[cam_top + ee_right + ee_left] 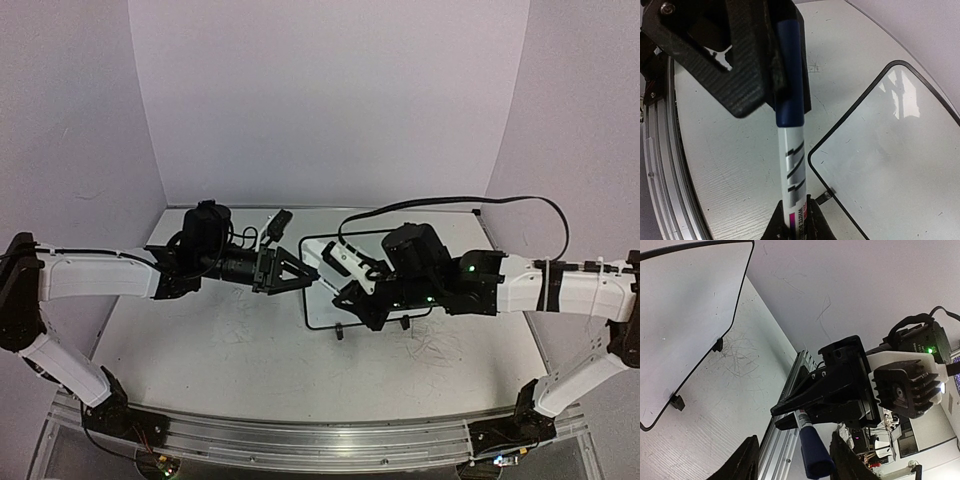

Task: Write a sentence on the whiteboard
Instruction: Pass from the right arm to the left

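**Q:** Where was the whiteboard, and which way did it run?

**A:** The small, glossy white whiteboard (318, 308) with a thin black rounded frame lay on the scuffed white tabletop (200, 340), right of centre. Its long axis ran left to right, and two small black feet sat on its near edge. The right arm covered much of its right half.

**Q:** What were the grippers doing?

**A:** The black two-finger right gripper (796, 210) pinched the white barrel of a marker pen (794, 165) that had a dark blue cap (790, 75). The marker's long axis ran roughly left to right, near the board's left edge, with the cap end pointing left. The black left gripper (794, 437) met it from the left. Its fingers (745, 460) were spread, one on each side of the cap, with a clear gap on one side.

**Q:** Was the cap touched?

**A:** In the right wrist view the cap sat against one left finger. Whether that finger pressed on it could not be told.
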